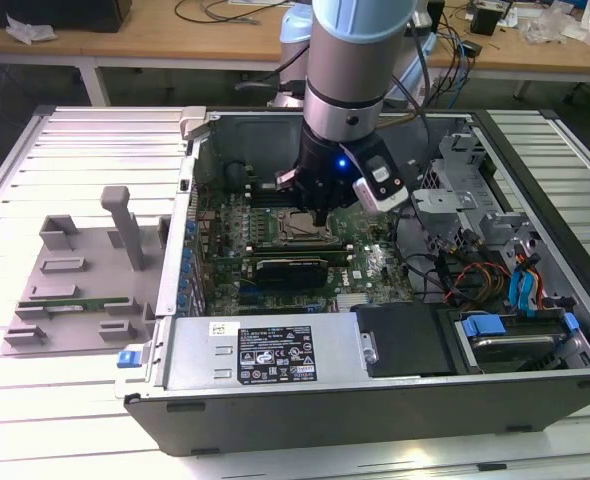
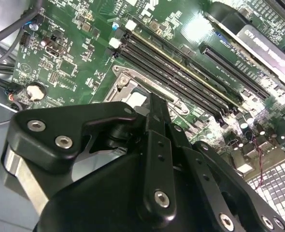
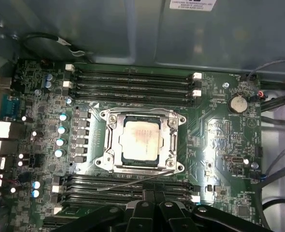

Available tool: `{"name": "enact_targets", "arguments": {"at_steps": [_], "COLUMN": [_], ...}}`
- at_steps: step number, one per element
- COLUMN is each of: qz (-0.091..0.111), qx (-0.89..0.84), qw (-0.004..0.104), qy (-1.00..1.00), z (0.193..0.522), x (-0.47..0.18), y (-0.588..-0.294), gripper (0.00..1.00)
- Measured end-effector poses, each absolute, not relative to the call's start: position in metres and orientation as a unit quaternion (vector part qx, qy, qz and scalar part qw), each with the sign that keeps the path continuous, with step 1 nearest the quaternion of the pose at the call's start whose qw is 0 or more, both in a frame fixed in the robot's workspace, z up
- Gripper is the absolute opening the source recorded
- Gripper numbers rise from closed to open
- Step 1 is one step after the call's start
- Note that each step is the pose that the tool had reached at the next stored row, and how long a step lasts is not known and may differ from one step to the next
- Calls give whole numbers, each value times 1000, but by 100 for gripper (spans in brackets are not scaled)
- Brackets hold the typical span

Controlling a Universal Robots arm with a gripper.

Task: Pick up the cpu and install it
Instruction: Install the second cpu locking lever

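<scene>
- Hanging inside the open computer case (image 1: 375,400), the black gripper (image 1: 318,213) sits just above the middle of the motherboard (image 1: 275,225) in the exterior view.
- Its black linkage fills the near part of the second wrist view, where the fingers (image 2: 154,113) come together into one narrow tip with no gap showing, so they appear pressed together and hold nothing.
- In the first wrist view the cpu (image 3: 139,140) lies flat in the socket frame (image 3: 108,140), its pale silvery top plate facing up and square to the frame around it.
- A thin metal lever (image 3: 137,181) runs along one edge of the socket frame, between the frame and a bank of black memory slots (image 3: 128,191).
- More memory slots (image 3: 133,83) with white end clips lie on the opposite side of the socket.
- A round coin battery (image 3: 237,103) sits on the green board, apart from the socket.
- In the exterior view the socket with the cpu (image 1: 300,228) shows just below the gripper tip, not touched by it.
- On the exterior view's left, a grey fixture tray (image 1: 75,275) rests on the slatted white table (image 1: 95,150) beside the case, with a long green memory stick (image 1: 75,300) lying in it.
- Drive bays with blue tabs (image 1: 515,330) and coloured cables occupy the case on the exterior view's right.
</scene>
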State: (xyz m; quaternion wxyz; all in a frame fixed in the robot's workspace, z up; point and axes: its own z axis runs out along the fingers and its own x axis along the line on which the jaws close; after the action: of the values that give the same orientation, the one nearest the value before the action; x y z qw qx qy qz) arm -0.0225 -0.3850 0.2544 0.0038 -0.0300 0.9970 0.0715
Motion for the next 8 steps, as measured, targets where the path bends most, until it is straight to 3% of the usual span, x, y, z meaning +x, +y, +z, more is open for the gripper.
{"name": "enact_targets", "arguments": {"at_steps": [8], "qz": [71], "qx": [-30], "qw": [4], "qy": [997], "z": [243], "x": [-23], "y": [-385], "gripper": [11]}}
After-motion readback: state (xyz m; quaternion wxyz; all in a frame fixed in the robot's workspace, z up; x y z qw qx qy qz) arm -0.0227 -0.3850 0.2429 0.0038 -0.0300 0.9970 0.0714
